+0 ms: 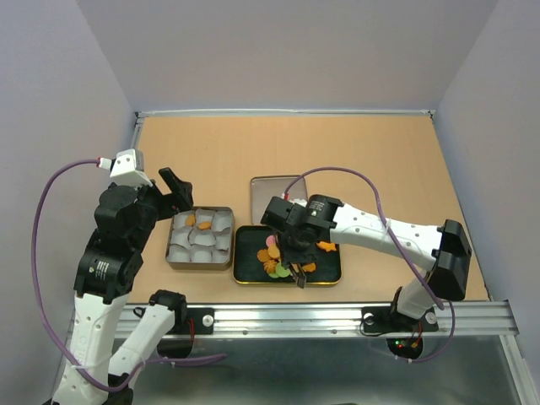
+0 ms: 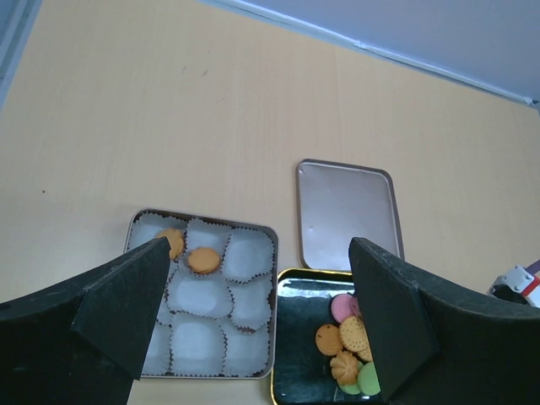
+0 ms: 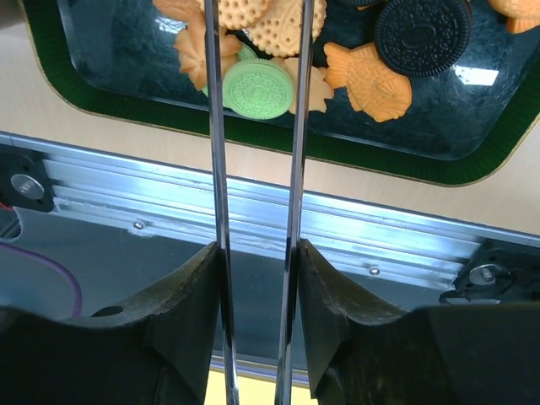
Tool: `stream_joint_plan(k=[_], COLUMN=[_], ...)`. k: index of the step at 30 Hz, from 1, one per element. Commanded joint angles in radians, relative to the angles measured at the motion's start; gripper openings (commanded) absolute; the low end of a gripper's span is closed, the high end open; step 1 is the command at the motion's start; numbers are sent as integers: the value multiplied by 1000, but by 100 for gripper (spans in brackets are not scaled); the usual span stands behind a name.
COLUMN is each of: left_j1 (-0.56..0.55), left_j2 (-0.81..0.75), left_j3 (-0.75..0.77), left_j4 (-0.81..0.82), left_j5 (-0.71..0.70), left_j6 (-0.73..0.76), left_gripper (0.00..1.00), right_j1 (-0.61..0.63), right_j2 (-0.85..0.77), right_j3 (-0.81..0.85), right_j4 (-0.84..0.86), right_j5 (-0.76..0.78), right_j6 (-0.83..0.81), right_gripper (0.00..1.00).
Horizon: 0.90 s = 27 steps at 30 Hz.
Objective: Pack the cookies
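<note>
Currently two tins and one lid sit on the bench (image 1: 354, 152), all toward its near edge.

The silver tin (image 1: 200, 265) is left of centre and holds nine white paper cups (image 2: 201, 295) in three rows of three. Two orange round cookies (image 2: 203, 259) are packed, one in the far-left cup and one in the far-middle cup.

The dark tray (image 1: 246, 268) sits just beside the tin on its right and holds the loose pile. The left wrist view shows at least six there: one pink, one brown, one tan, one flower-shaped, two green. The right wrist view shows one green cookie (image 3: 257, 89), one black sandwich cookie (image 3: 422, 34) and one fish-shaped cookie (image 3: 375, 80), with more cut off at the frame edge. Can't get a full pile count because the arm covers it from above.

The single lid (image 2: 346, 215) lies flat just behind the tray.

The left gripper (image 2: 259, 253) hangs above the tin with its jaws spread fully wide, holding nothing.

The right gripper (image 3: 256, 25) is over the pile, its two thin blades a narrow gap apart. The green cookie lies behind them and the tips run out of frame. Can't tell if anything is pinched.
</note>
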Motion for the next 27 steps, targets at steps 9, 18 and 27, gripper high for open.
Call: stream_joint_plan(k=[9,18,27], left_j1=[-7,-6,-7], left_j2=[-18,-9,8], left_j3=[-16,-10,18], left_j4=[30,38,29], left_j5=[-42,-46,-52], left_j6=[31,30,31], left_gripper=[99,99,99], right_j1=[0,0,0], right_j2=[-8,-23,96], right_j3=[162,199,470], right_j4=[-103,-162,-222], right_j5=[76,105,157], right_j6=[-17,-14,-77], right_gripper=[24,11,0])
